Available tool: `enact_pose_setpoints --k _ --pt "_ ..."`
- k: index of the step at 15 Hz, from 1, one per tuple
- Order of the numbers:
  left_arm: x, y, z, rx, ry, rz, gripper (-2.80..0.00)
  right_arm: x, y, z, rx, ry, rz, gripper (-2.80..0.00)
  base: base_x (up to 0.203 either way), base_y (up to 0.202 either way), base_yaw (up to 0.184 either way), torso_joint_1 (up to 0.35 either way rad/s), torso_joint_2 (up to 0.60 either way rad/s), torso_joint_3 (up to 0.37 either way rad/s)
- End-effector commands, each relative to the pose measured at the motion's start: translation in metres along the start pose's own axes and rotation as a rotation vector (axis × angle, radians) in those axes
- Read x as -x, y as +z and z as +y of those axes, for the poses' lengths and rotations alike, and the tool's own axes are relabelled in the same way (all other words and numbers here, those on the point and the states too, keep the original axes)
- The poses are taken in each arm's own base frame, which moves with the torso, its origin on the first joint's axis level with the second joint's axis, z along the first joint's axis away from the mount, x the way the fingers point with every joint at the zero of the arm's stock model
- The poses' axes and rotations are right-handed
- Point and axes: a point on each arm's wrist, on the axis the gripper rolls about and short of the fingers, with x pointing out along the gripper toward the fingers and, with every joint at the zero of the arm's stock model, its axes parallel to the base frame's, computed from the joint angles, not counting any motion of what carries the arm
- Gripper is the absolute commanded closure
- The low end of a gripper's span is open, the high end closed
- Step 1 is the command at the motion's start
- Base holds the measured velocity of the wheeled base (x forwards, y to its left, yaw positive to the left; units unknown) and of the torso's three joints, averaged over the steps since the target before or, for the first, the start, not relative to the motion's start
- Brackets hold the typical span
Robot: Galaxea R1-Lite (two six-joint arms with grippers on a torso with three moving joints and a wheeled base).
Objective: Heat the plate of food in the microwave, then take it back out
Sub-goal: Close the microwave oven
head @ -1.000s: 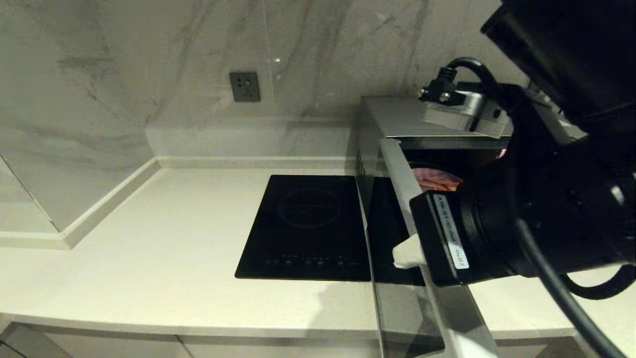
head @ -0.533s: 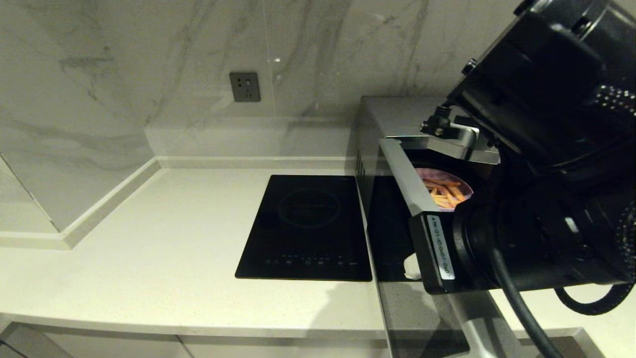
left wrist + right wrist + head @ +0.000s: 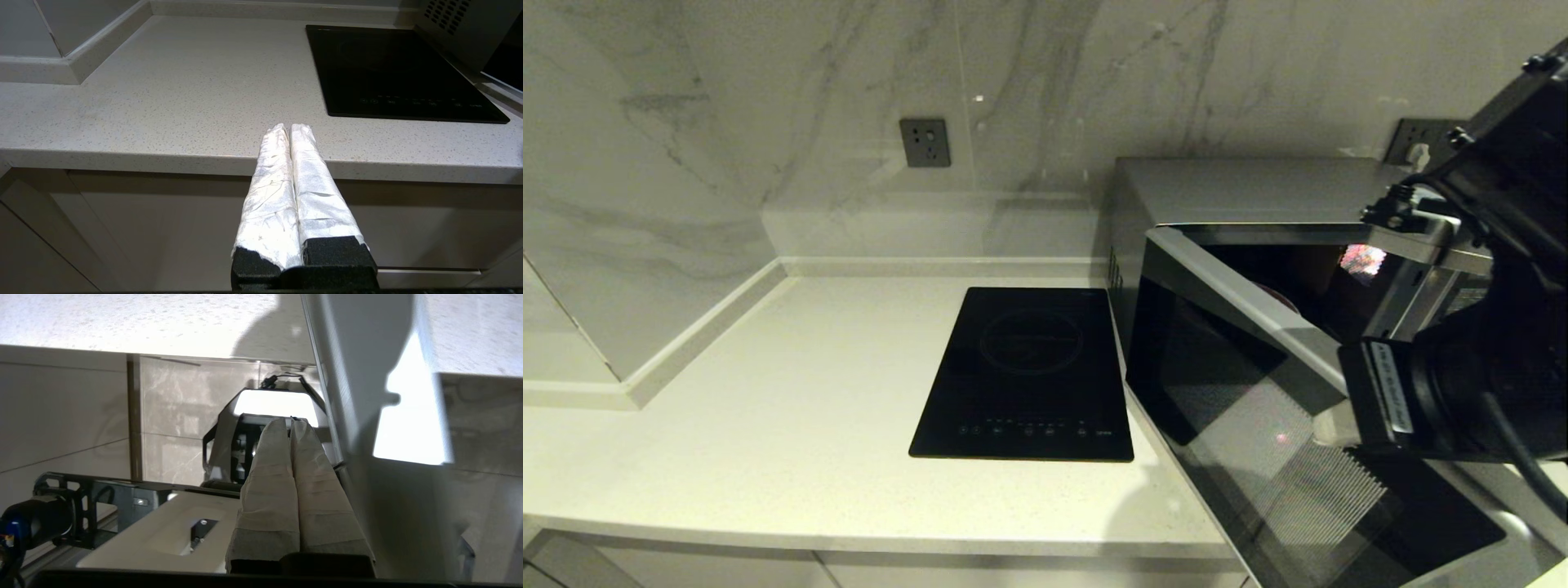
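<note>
Half-shut microwave (image 3: 1241,343) door now; plate hidden

right gripper (image 3: 291,424): jaws pressed together, wrapped in pale tape | microwave (image 3: 359,428): its pale door edge runs just beside the jaws, dark glass mirroring the robot | worktop (image 3: 122,318): speckled pale surface beyond, shadow falling across it

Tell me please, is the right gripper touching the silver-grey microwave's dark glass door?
Cannot tell: head view shows the right gripper beside the door, contact hidden.
</note>
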Motion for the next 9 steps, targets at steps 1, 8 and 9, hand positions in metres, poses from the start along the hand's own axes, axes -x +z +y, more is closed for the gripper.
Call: enact_pose_setpoints --k 1,8,9 --pt "0.000 0.000 0.000 0.000 0.001 -0.001 0.00 0.019 -0.003 -0.026 -0.056 -0.007 -0.047 0.00 0.000 0.000 0.000 0.000 0.00 0.000" --pt "0.000 0.000 0.000 0.000 0.001 -0.001 0.00 0.015 0.008 -0.080 -0.283 -0.204 -0.125 0.00 0.000 0.000 0.000 0.000 0.00 0.000" --pt "0.000 0.000 0.000 0.000 0.001 -0.001 0.00 0.015 0.012 -0.088 -0.329 -0.221 -0.147 0.00 0.000 0.000 0.000 0.000 0.00 0.000"
